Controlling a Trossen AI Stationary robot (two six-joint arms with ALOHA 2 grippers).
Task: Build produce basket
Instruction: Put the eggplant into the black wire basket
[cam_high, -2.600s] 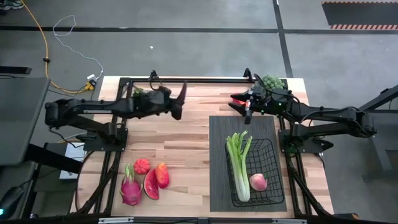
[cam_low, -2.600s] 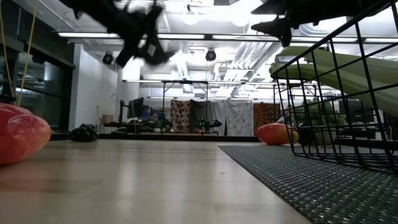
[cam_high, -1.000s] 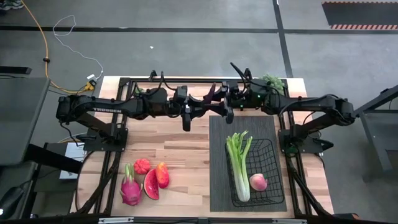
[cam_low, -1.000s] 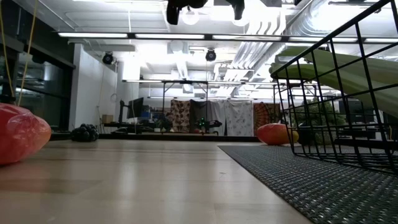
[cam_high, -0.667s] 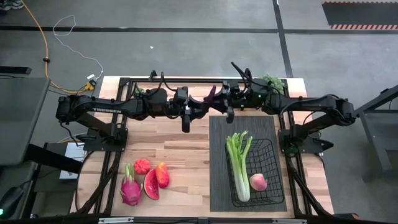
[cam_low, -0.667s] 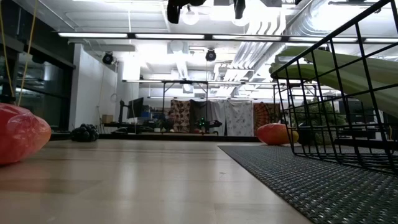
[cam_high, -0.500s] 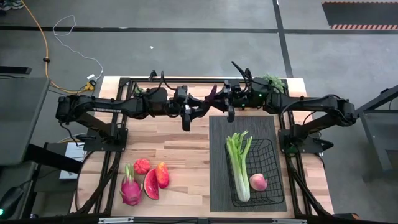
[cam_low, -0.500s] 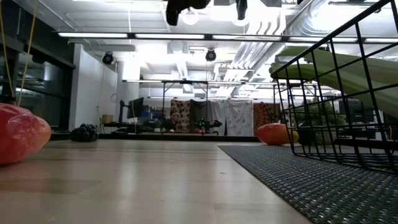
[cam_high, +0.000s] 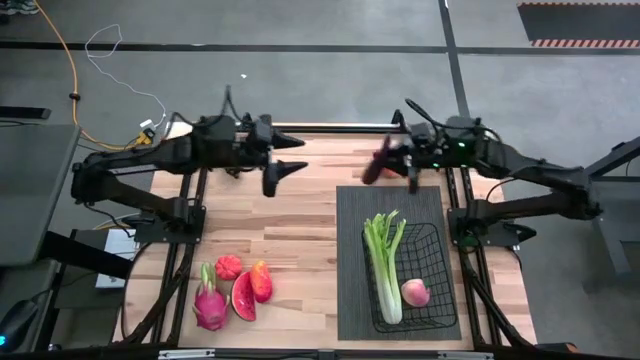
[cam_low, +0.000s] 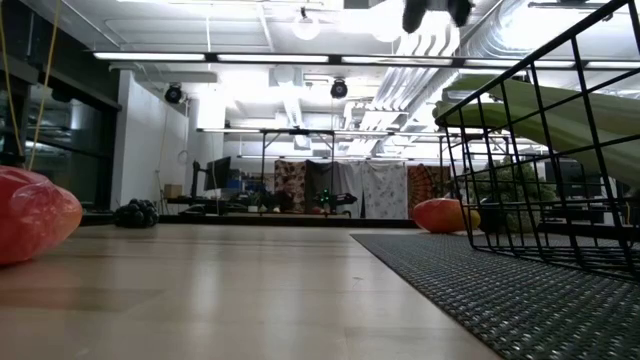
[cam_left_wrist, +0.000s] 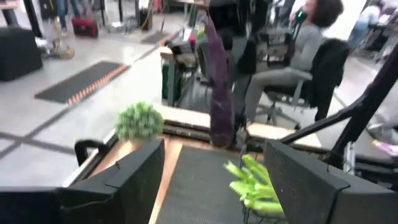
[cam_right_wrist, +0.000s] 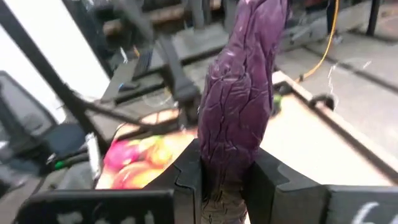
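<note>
Purple eggplant (cam_right_wrist: 239, 118) clamped in right claw (cam_right_wrist: 224, 171), left claw (cam_left_wrist: 217, 180) spread empty; one celery (cam_high: 383, 262), one peach (cam_high: 415, 292) in basket (cam_high: 447, 290).

**Surfaces and finishes**

Eggplant (cam_right_wrist: 239, 112) is showing wrinkled, matt purple skin between smooth matt black fingers (cam_right_wrist: 273, 180). Counter (cam_high: 290, 225) is showing pale planked wood. Mat (cam_high: 350, 290) is looking ribbed, dark grey. Basket (cam_high: 435, 300) is presenting thin black wire.
</note>
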